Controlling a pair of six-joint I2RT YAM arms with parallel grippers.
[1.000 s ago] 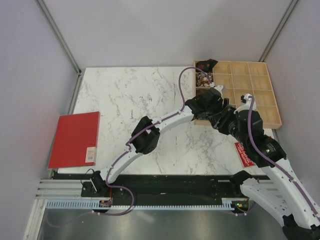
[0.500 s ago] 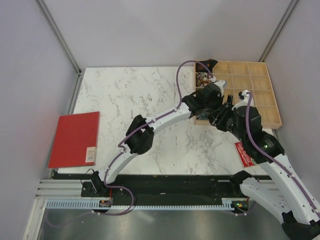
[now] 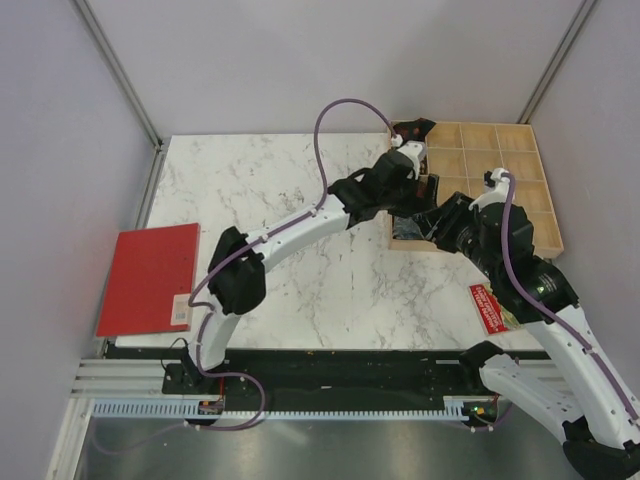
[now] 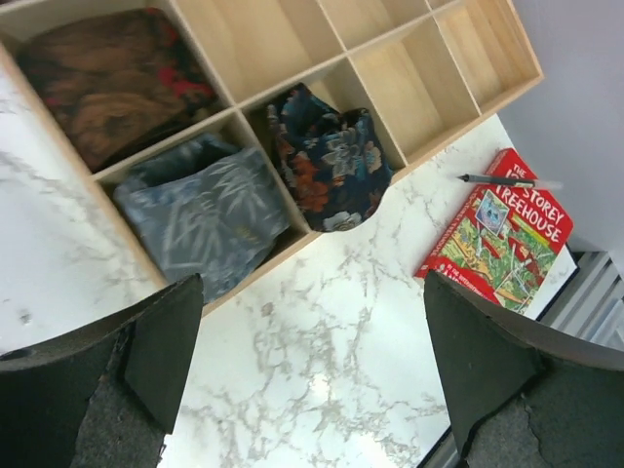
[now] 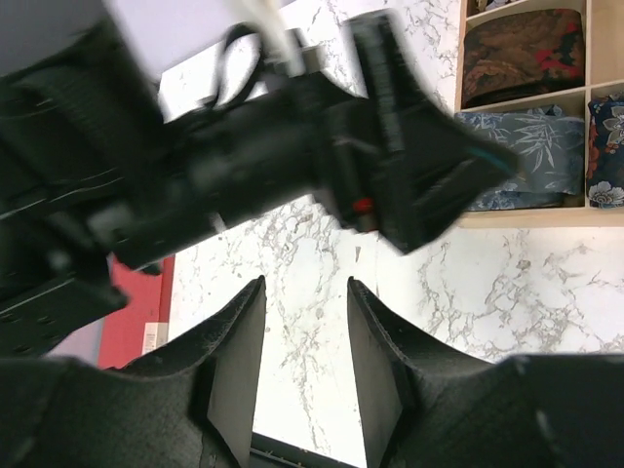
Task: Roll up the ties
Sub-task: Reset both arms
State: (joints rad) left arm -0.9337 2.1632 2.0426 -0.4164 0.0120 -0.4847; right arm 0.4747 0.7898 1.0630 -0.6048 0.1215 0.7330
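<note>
Three ties lie in the near left part of the wooden tray [image 3: 500,190]. In the left wrist view they are a brown and red one [image 4: 107,78], a blue-grey leaf-print one [image 4: 200,214] and a dark one with red and blue floral print [image 4: 327,161], bunched in its compartment. They also show in the right wrist view, the brown and red one [image 5: 522,54] beside the blue-grey one [image 5: 517,161]. My left gripper [image 4: 312,322] is open and empty, high above the tray's near corner [image 3: 408,190]. My right gripper [image 5: 305,292] is open and empty over the tray's near left part.
A flat red booklet [image 3: 150,278] lies at the table's left edge. A colourful Treehouse book [image 4: 497,229] with a pen [image 4: 507,180] across it lies near the tray's front. More dark fabric [image 3: 412,130] sits in the tray's far left compartment. The other tray compartments hold nothing, save one in the left column with patterned fabric.
My left arm has swung its elbow left and lifted its gripper away from the tray's left compartments. My right gripper has shifted slightly toward the tray.
</note>
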